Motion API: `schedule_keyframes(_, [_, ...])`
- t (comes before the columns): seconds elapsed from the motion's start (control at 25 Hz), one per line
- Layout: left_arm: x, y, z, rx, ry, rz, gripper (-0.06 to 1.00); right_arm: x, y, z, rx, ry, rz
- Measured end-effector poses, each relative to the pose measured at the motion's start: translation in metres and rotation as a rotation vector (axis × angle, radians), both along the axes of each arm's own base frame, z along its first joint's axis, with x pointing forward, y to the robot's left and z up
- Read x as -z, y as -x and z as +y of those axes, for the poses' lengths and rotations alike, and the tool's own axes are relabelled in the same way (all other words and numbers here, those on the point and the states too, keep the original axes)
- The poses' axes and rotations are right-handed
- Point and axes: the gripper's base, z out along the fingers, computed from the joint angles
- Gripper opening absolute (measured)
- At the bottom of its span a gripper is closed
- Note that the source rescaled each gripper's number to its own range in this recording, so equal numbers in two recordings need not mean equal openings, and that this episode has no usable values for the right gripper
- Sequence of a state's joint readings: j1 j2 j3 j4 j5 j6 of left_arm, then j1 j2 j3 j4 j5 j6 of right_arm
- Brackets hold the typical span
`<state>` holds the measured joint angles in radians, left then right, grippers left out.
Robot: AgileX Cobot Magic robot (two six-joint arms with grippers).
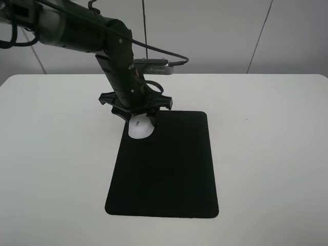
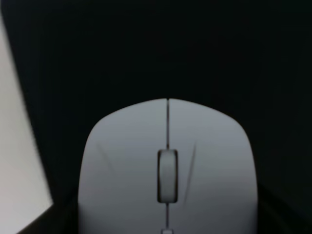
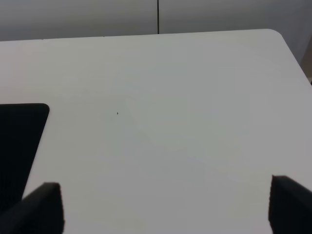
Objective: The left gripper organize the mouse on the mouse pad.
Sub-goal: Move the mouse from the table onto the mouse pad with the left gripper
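Note:
The white mouse (image 1: pixel 139 128) is at the far left corner of the black mouse pad (image 1: pixel 164 174), its left side close to the pad's edge. My left gripper (image 1: pixel 139 121) reaches down from the far left and stands over the mouse's rear, one black finger on each side, shut on it. In the left wrist view the mouse (image 2: pixel 168 165) fills the lower middle, grey scroll wheel facing up, with the dark mouse pad (image 2: pixel 146 48) beneath and beyond it. I cannot tell whether the mouse rests on the pad or hangs just above. My right gripper (image 3: pixel 165 209) is open over bare table.
The white table (image 1: pixel 266 154) spreads around the pad on all sides. A silver-grey box with a cable (image 1: pixel 154 65) sits on the left arm behind the gripper. The right wrist view shows the pad's corner (image 3: pixel 19 136) and the table's far edge (image 3: pixel 146 35).

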<state>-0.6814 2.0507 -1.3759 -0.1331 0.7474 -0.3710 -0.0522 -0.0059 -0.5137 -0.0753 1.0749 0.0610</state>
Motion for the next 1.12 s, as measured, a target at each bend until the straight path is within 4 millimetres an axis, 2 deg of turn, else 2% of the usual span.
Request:
schedule_keyframes(0.28, [0.014,-0.001,-0.036,-0.036,0.005,0.035,0.01,0.000,0.000,0.000,0.000,0.000,0.000])
schedule_keyframes(0.48, [0.028,0.008,-0.051,-0.083,-0.010,0.077,0.01,0.000,0.000,0.000,0.000,0.000,0.000])
schedule_keyframes(0.68, [0.036,0.015,-0.056,-0.121,-0.054,0.065,0.01,0.000,0.000,0.000,0.000,0.000,0.000])
schedule_keyframes(1.12, [0.042,0.012,-0.056,-0.194,-0.051,0.042,0.01,0.000,0.000,0.000,0.000,0.000,0.000])
